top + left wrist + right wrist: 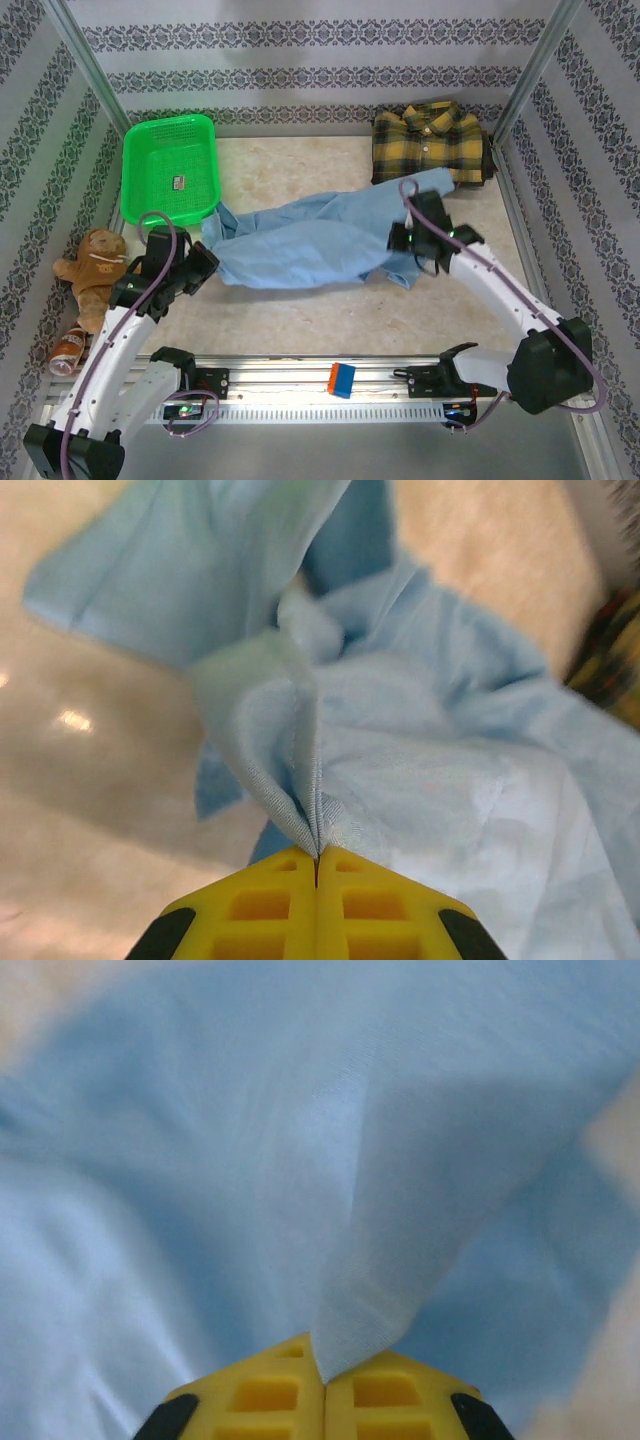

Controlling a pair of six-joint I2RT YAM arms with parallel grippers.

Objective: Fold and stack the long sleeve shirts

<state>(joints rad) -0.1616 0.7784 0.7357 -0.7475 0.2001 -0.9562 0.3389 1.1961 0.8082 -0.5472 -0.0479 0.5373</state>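
The light blue long sleeve shirt (300,245) lies crumpled and stretched across the middle of the table. At its left end my left gripper (205,258) is shut on a pinched fold of the blue cloth (430,780), which rises from between the yellow fingertips (317,855). My right gripper (398,240) sits at the shirt's right end. Its jaws (322,1380) are shut on a peak of the same blue fabric (250,1160). The yellow-and-dark plaid shirt (430,140) lies folded in the back right corner, and its edge shows in the left wrist view (610,660).
A green mesh basket (160,150) stands at the back left, touching the blue shirt's left tip. A teddy bear (95,270) and a bottle (68,350) lie along the left wall. A blue and orange block (343,380) sits on the front rail.
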